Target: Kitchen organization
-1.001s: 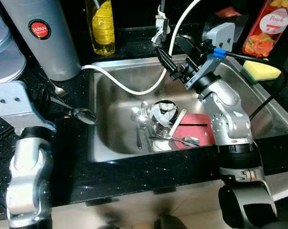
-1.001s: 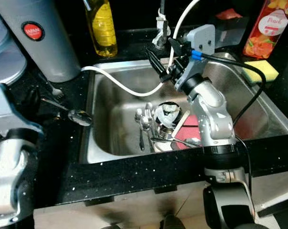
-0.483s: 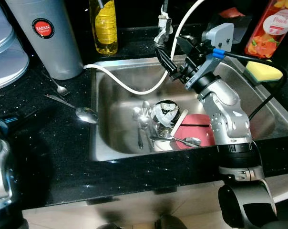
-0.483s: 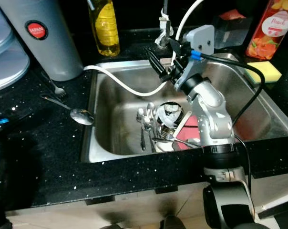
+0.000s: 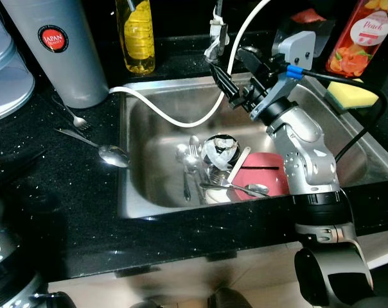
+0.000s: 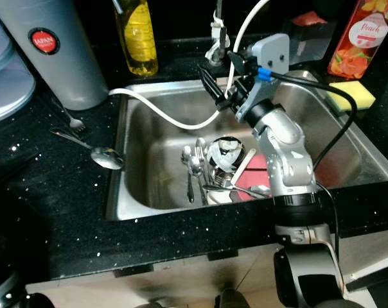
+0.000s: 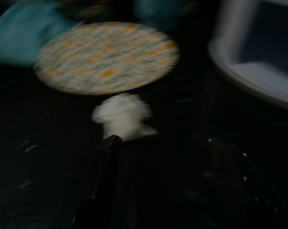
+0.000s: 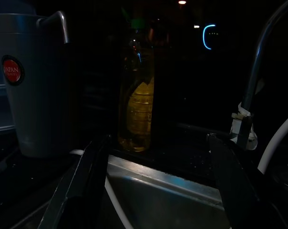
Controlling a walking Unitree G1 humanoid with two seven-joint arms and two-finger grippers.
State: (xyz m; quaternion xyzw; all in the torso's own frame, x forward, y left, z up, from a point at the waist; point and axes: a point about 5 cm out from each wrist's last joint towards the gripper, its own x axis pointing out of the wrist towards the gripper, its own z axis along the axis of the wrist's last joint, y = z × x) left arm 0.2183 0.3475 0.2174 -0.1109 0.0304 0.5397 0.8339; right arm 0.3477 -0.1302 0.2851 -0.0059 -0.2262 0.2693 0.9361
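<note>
The steel sink [image 5: 149, 128] holds several spoons and forks [image 5: 189, 163], a crumpled shiny ball-like item [image 5: 220, 149] and a red plate [image 5: 263, 177]. My right gripper [image 5: 226, 65] hovers open over the sink's back edge beside the white hose [image 5: 175, 119] and tap; nothing is between its fingers. The right wrist view looks past the open fingers [image 8: 87, 176] at the yellow bottle [image 8: 137, 114]. A spoon [image 5: 113, 154] and a fork [image 5: 74, 116] lie on the black counter left of the sink. My left gripper [image 7: 163, 140] is open above a blurred patterned plate [image 7: 106, 57] and a white wad [image 7: 122, 114].
A tall grey thermos [image 5: 59, 51] and a yellow oil bottle [image 5: 135, 35] stand behind the counter's left part. A yellow sponge [image 5: 352, 95] and a peach carton [image 5: 361, 35] sit right of the sink. Stacked lids [image 5: 8, 70] are at far left.
My left arm, raised over the left counter a second ago, has swung aside and out of the head views. The right arm has held still.
</note>
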